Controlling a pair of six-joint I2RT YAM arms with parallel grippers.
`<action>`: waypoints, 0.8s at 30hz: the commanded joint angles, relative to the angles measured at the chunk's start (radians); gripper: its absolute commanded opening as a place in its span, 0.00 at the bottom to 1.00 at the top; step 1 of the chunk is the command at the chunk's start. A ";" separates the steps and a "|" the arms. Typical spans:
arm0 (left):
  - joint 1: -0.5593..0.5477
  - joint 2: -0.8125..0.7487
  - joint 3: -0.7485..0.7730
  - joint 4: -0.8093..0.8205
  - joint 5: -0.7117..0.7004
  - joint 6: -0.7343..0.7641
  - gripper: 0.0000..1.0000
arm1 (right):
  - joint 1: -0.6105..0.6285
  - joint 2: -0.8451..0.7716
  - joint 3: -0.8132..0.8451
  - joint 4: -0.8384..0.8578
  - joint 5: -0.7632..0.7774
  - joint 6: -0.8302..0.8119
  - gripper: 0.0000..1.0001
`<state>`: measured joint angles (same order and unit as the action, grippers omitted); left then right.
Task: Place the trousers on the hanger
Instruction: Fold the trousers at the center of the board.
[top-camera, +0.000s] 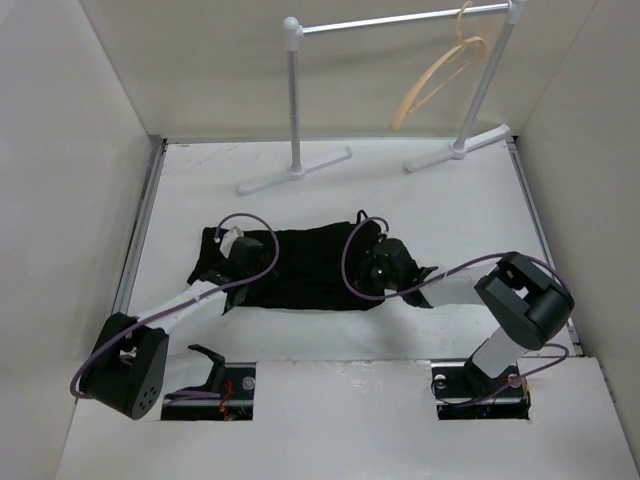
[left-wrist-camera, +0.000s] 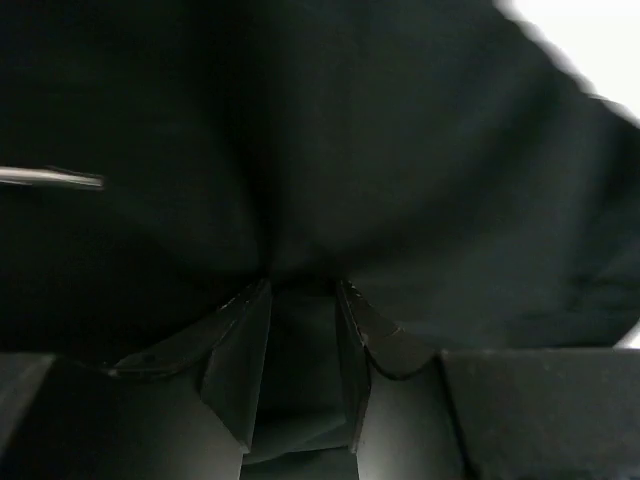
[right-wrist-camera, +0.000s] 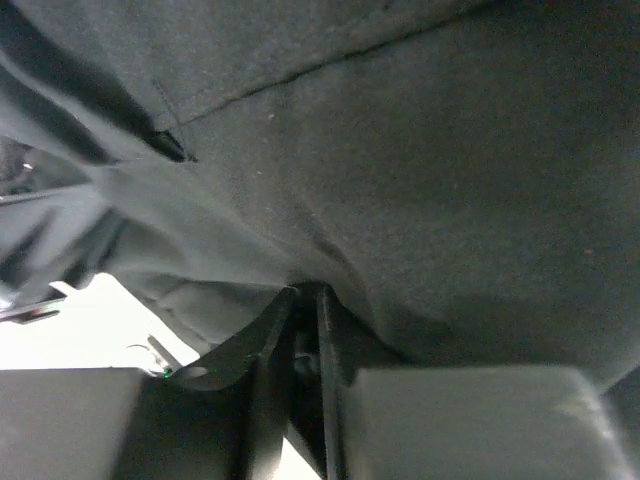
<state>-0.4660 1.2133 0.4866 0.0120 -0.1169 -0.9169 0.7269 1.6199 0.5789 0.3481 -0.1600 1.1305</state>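
Left claw (left-wrist-camera: 305, 287) is part open and moving fast over the trousers (top-camera: 305, 265), with nothing clamped between its fingers. Right claw (right-wrist-camera: 308, 292) is nearly together, opening at the same cloth, not holding a fold.

Trousers lie spread on the desk (top-camera: 430, 200), mid-field, long axis running 9 to 3 o'clock. Left claw is at the 9 o'clock end, right claw at the 3 o'clock end. Hanger (top-camera: 440, 72) hangs tilted from the rail stand (top-camera: 390, 22), at 1 o'clock from the trousers and well apart, on the far side of the desk.

Step, as judged: neither grip taken, lift not yet begun. Next move calls for moving the right claw to the far right corner of the trousers while the cloth stays flat.

Room: bare desk between trousers and stand feet. Walls are close at 9 and 3 o'clock. Stand feet and posts sit across the path at 12. Hanger hangs loose and would likely swing if nudged.
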 joint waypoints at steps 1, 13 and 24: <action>0.066 -0.098 -0.055 0.057 0.042 -0.008 0.30 | 0.007 -0.038 -0.008 0.029 -0.026 0.014 0.29; 0.142 -0.218 -0.083 0.008 0.126 -0.002 0.36 | -0.157 -0.059 0.318 -0.233 -0.061 -0.130 0.27; 0.240 -0.363 -0.149 -0.150 0.143 0.030 0.36 | -0.303 0.268 0.426 -0.126 -0.024 0.018 0.15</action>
<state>-0.2531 0.9020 0.3614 -0.0605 0.0189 -0.9127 0.4217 1.8732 0.9524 0.1791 -0.2195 1.1145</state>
